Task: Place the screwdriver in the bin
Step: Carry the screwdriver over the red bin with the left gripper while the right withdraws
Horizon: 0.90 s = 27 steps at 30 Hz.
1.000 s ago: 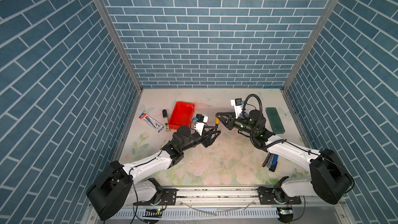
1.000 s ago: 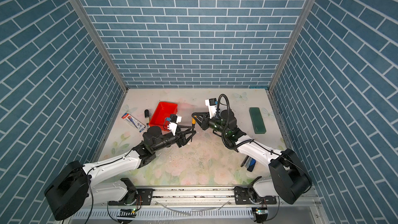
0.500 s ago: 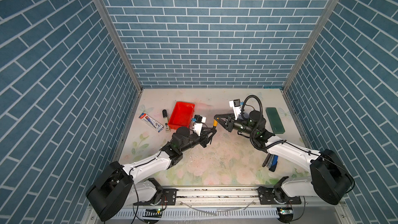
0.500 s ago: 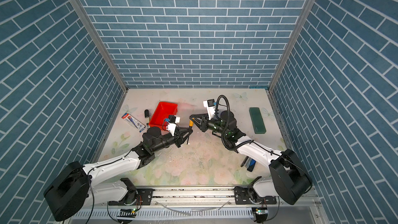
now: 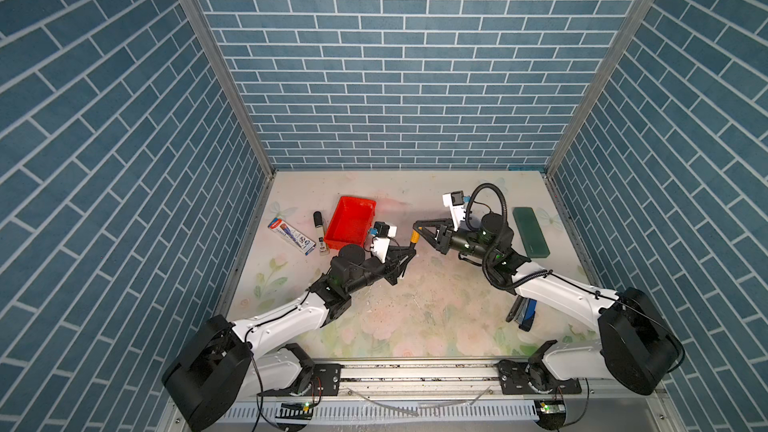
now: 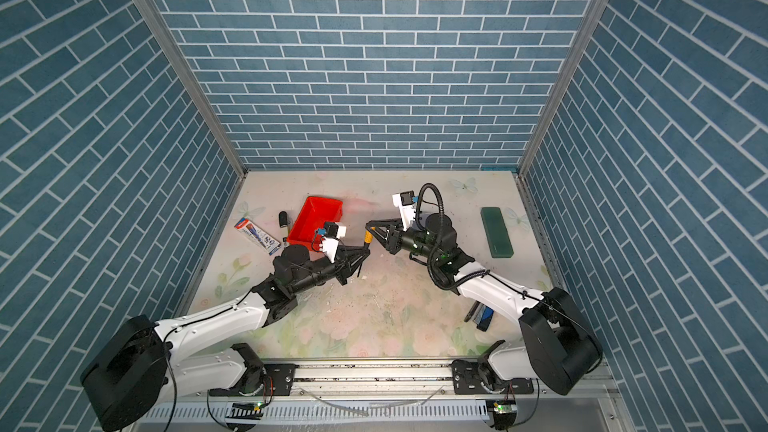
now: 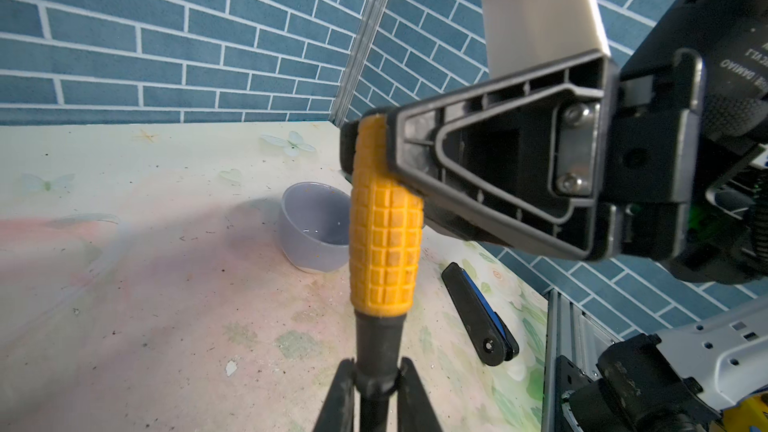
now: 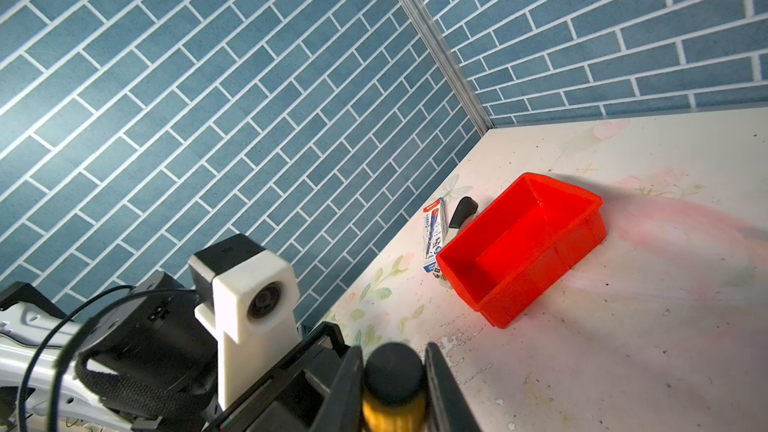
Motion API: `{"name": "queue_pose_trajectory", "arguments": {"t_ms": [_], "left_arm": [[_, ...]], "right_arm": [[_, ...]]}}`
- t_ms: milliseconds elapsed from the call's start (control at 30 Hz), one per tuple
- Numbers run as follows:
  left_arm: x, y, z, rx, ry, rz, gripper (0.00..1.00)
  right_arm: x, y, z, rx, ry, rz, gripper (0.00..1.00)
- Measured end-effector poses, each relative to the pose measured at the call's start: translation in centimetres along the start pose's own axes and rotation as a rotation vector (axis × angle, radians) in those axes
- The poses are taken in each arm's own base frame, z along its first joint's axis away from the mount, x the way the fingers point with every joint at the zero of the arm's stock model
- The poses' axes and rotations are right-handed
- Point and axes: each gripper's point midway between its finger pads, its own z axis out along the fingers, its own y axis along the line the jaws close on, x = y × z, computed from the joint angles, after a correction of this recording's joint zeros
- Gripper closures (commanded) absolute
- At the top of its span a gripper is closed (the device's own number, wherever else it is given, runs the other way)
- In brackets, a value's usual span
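While both arms meet near the small, shallow, bright red plastic bin [image 5: 350,224], the slim screwdriver with a yellow-orange handle and black collar [image 5: 414,237] hangs outside it, just off the bin corner that faces the right arm. In that top view the left gripper [image 5: 411,248] takes the tool below the handle. The right gripper [image 5: 417,230] reaches the handle from the side away from the bin. A white marker pen with a black cap [image 5: 320,233] lies just beside the bin's opposite long wall. A flat dark green rectangular block [image 5: 530,231] lies well apart from the bin, beyond the right arm.

A top view shows the same meeting: the screwdriver [image 6: 367,238] between the left gripper [image 6: 362,250] and the right gripper [image 6: 370,229], near the bin [image 6: 316,218] but not over it.

From the left wrist, the left gripper [image 7: 376,363] is clamped narrow on the black collar under the handle of the screwdriver [image 7: 384,251]. The right gripper [image 7: 370,147] flanks the handle's upper end. A pale lavender round cup [image 7: 311,234] and a blue and black stapler [image 7: 478,317] rest on the table behind.

From the right wrist, the right gripper [image 8: 395,392] stands narrow on either side of the capped end of the screwdriver [image 8: 395,380]. Whether its fingers press the handle cannot be told. The bin [image 8: 561,259] sits apart on the table.
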Motion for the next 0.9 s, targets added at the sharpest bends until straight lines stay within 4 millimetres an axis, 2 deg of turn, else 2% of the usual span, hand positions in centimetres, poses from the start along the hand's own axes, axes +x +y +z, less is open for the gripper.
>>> {"name": "queue_pose_trajectory", "arguments": {"t_ms": [67,133,167,300,633,900], "left_arm": [[-0.1,0.3,-0.2,-0.016,-0.002,0.001,1.00],[-0.2,0.6,-0.5,-0.033,0.001,0.001,1.00],[-0.2,0.9,-0.7,-0.047,0.004,0.002,1.00],[-0.6,2.3,-2.0,-0.117,0.006,0.010,1.00],[-0.4,8.2,-4.8,-0.366,0.053,0.004,1.00],[-1.6,13.7,-5.2,-0.566,0.132,0.000,1.00]], "right_arm": [[0.0,-0.1,0.0,0.003,-0.001,0.001,0.12],[0.0,-0.2,-0.1,0.011,-0.005,-0.004,0.03],[0.0,-0.3,-0.1,0.020,-0.007,-0.005,0.01],[0.0,-0.5,-0.7,0.058,-0.001,-0.038,0.01],[1.4,-2.3,-1.3,0.159,0.062,-0.120,0.01],[1.9,-2.1,-0.3,0.179,0.098,-0.237,0.01]]}}
